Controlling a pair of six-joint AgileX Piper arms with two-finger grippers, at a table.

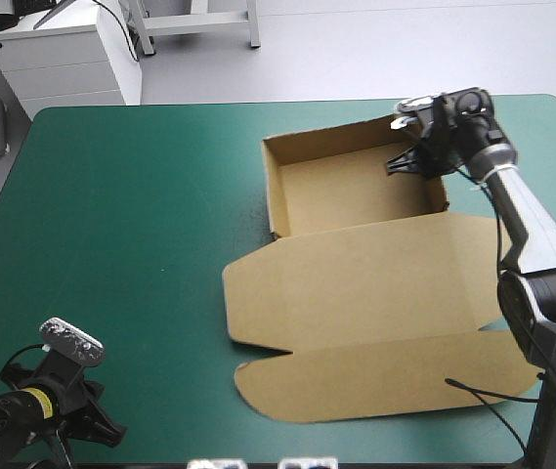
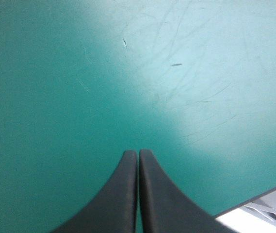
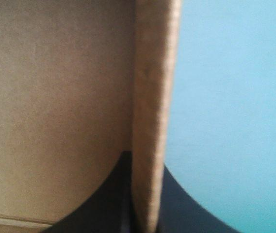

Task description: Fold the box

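Finds the box [image 1: 356,283] on the teal-green cover [image 1: 131,215], right of the table's middle: an open tray toward the far edge with walls raised, the lid [image 1: 365,259] flat on the near side and its front flap [image 1: 375,376] spread toward the near edge. Has the right gripper [image 1: 414,158] pinching the tray's right wall [image 3: 152,97] near the far right corner, all but closed on the board, one black finger inside over the tray floor [image 3: 55,97], the other outside over bare cover. Has the left gripper [image 2: 138,153] well apart near the table's near left corner, clenched on nothing, with only scuffed cover ahead. Judging from this, risks several things. Could drag the whole light tray across the cover under a sideways pull, with no hold on the box's other side. Could crease or tear the wall by squeezing too hard or twisting against the corner fold. Could spring the tucked wall open by letting go before seating the fold. Could also lift the lid's hinge line off the table and skew the flat part. Cannot tell from the wrist view how deep the grip reaches down the wall, so allows for a shallow hold slipping off the top edge as well.
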